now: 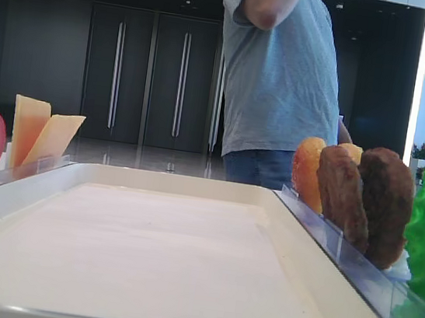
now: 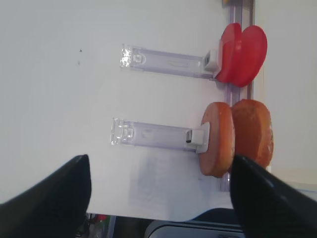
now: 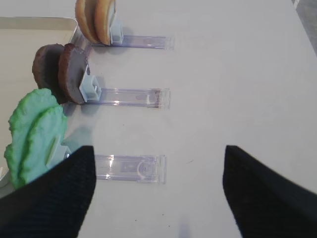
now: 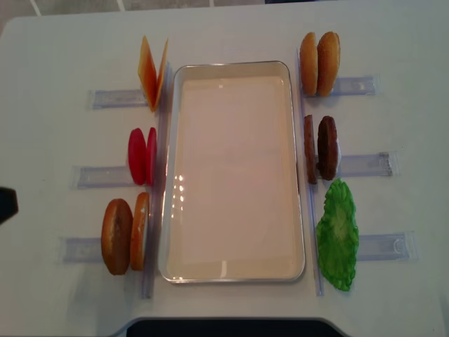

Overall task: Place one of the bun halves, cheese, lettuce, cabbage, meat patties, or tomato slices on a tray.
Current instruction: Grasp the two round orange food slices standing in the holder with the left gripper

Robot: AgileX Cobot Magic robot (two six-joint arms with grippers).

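Observation:
The white tray (image 4: 235, 175) lies in the middle with nothing on it. To its left stand the cheese (image 4: 152, 72), the tomato slices (image 4: 142, 156) and two bun halves (image 4: 125, 235). To its right stand two more bun halves (image 4: 320, 63), the meat patties (image 4: 320, 148) and the lettuce (image 4: 338, 235). Cabbage is out of view. My left gripper (image 2: 158, 198) hangs open over the bare table, just short of the bun halves (image 2: 235, 139) and the tomato slices (image 2: 242, 52). My right gripper (image 3: 158, 193) is open too, with nothing in it, to the right of the lettuce (image 3: 34, 134).
Clear plastic racks (image 4: 365, 165) stick out sideways from each food item on both sides of the tray. A person in a grey shirt (image 1: 282, 74) stands behind the table. The table's near edge (image 4: 224, 321) has a dark base below it.

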